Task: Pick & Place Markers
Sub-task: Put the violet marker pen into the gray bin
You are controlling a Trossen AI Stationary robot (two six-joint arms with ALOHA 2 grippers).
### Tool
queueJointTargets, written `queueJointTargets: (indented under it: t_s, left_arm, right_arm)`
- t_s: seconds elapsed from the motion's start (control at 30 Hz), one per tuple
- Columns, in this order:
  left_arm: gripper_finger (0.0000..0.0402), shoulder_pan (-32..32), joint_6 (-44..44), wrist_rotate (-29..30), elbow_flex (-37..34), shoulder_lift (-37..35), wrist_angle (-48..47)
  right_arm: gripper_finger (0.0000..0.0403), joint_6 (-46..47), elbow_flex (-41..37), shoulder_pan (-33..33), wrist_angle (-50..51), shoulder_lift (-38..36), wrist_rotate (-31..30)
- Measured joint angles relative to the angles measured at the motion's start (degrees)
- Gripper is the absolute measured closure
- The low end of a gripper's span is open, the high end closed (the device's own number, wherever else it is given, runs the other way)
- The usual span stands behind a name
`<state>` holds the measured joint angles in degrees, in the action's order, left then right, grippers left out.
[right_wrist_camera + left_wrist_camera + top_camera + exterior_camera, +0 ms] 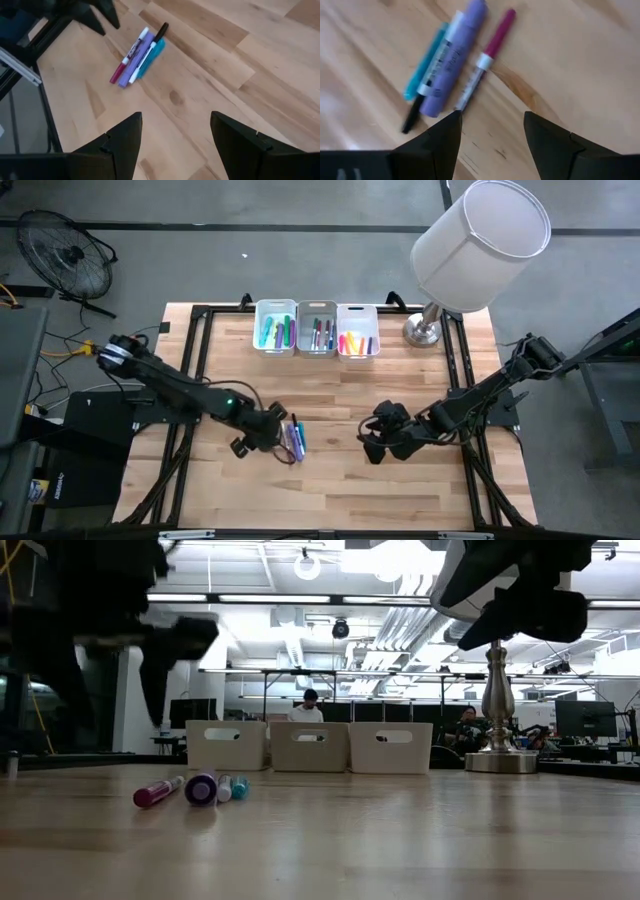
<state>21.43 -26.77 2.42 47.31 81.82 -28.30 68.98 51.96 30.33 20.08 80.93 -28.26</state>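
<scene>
four markers lie side by side, close together, on the bare wood near the left middle of the table: a thick purple marker, a thin magenta marker, a white marker with a black cap and a teal marker. the left gripper hangs just beside them on their left, its fingers spread wide and holding nothing, with the magenta one nearest its opening. that looks like a line-up for a grab, taking the outer pen first so the others stay put. the right gripper waits well apart on the right, also wide and empty, aimed toward the little pile. at the far edge stand three white bins already holding markers sorted by colour, likely the drop spot. a white lamp stands at the far right.
</scene>
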Motion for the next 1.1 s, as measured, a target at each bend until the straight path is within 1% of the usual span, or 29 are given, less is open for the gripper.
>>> queueJointTargets:
  t_s: [0.13, 0.27, 0.4, 0.63, 0.73, 0.9, 1.0, 1.1]
  left_arm:
    - [0.0193, -2.19, -6.12, -3.59, -0.04, 1.78, -0.24]
    - [0.0193, -2.77, -12.82, -3.79, -0.04, 3.38, 2.65]
    - [0.0193, -2.88, -18.0, -4.33, -0.02, 5.32, 3.27]
    - [0.0193, -3.17, -20.77, -4.5, -0.02, 9.02, 5.11]
    - [0.0193, -3.17, -21.24, -3.46, -0.02, 9.22, 6.91]
    - [0.0193, -3.17, -21.25, -3.37, -0.02, 9.22, 8.72]
    - [0.0193, -3.17, -21.82, -4.17, -0.02, 9.22, 7.98]
    - [0.0193, -3.17, -24.33, -4.67, -0.02, 9.9, 8.28]
  right_arm:
    - [0.0179, 0.8, 0.0, 0.11, 0.01, 0.0, 0.57]
    - [0.0179, 2.52, 0.0, 0.11, 0.13, 0.0, 0.49]
    - [0.0179, 3.0, 0.0, 0.09, 0.16, 0.0, 0.42]
    - [0.0179, 3.21, 0.0, 0.09, 0.15, 0.0, 0.58]
    - [0.0179, 3.24, 0.0, 0.09, 0.11, 0.0, 0.58]
    - [0.0179, 3.24, 0.0, 0.09, -0.03, 0.0, 0.58]
    - [0.0179, 3.22, 0.0, 0.09, -0.02, 0.0, 0.25]
    - [0.0179, 3.24, 0.0, 0.09, -0.03, 0.0, 0.1]
